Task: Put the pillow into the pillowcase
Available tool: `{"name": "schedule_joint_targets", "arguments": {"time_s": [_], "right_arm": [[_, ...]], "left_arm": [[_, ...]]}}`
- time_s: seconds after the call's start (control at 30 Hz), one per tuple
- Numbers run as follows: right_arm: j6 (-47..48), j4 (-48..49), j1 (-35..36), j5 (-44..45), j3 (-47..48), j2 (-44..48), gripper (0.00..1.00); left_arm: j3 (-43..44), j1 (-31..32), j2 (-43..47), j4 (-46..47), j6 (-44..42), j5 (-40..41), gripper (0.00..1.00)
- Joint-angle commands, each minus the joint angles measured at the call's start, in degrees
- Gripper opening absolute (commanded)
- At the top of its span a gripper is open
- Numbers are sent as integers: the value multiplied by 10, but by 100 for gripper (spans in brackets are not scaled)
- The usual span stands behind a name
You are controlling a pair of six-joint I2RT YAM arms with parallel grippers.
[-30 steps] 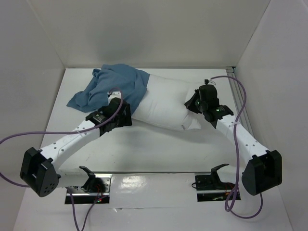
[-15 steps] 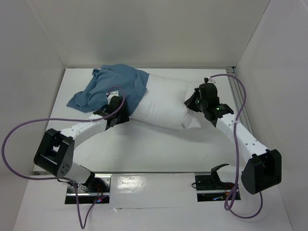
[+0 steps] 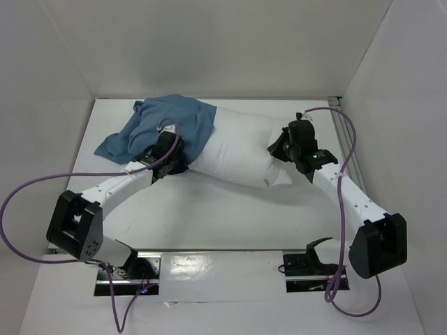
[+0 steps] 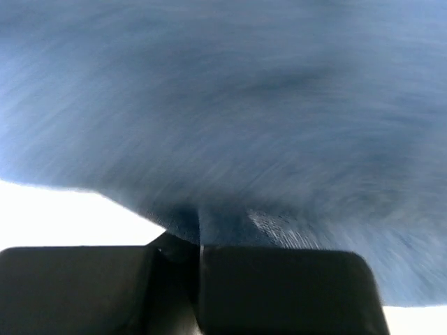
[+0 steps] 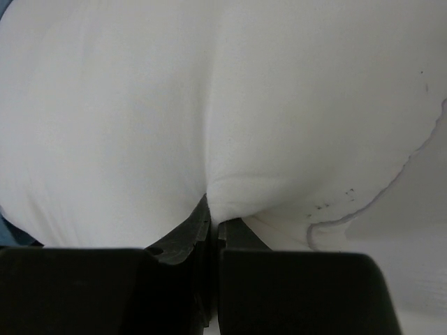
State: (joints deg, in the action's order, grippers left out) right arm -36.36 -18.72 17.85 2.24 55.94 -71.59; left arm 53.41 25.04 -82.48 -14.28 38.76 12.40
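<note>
The white pillow [image 3: 237, 150] lies across the back middle of the table, its left end inside the blue pillowcase [image 3: 167, 122], which is bunched and wrinkled to the left. My left gripper [image 3: 170, 148] sits at the near edge of the pillowcase's mouth. In the left wrist view the blue pillowcase cloth [image 4: 230, 125] fills the frame and the left gripper [image 4: 199, 234] is shut on a fold of it. My right gripper [image 3: 281, 148] is at the pillow's right end. In the right wrist view the right gripper [image 5: 213, 216] is shut on a pinch of the white pillow [image 5: 209, 105].
White walls [image 3: 209, 42] enclose the table at the back and both sides. A metal rail [image 3: 346, 132] runs along the right edge. Purple cables [image 3: 28, 199] loop off both arms. Two black mounts [image 3: 307, 262] stand at the near edge.
My left gripper has slid forward to the pillowcase's edge and closed on the cloth; its arm base has swung. The right gripper and the pillow have stayed put.
</note>
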Motion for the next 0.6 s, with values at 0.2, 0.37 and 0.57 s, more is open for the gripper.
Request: {"name": "schedule_joint_targets", "arguments": {"time_s": [0.2, 0.37, 0.57], "right_arm": [[-41, 83, 37, -39, 38, -64, 0], [-52, 91, 37, -26, 56, -64, 0], [-47, 97, 26, -20, 109, -77, 0]], "left_arm": [[360, 119, -136, -25, 20, -304, 0], [485, 119, -170, -72, 4, -341, 0], [556, 92, -182, -106, -4, -346, 0]]}}
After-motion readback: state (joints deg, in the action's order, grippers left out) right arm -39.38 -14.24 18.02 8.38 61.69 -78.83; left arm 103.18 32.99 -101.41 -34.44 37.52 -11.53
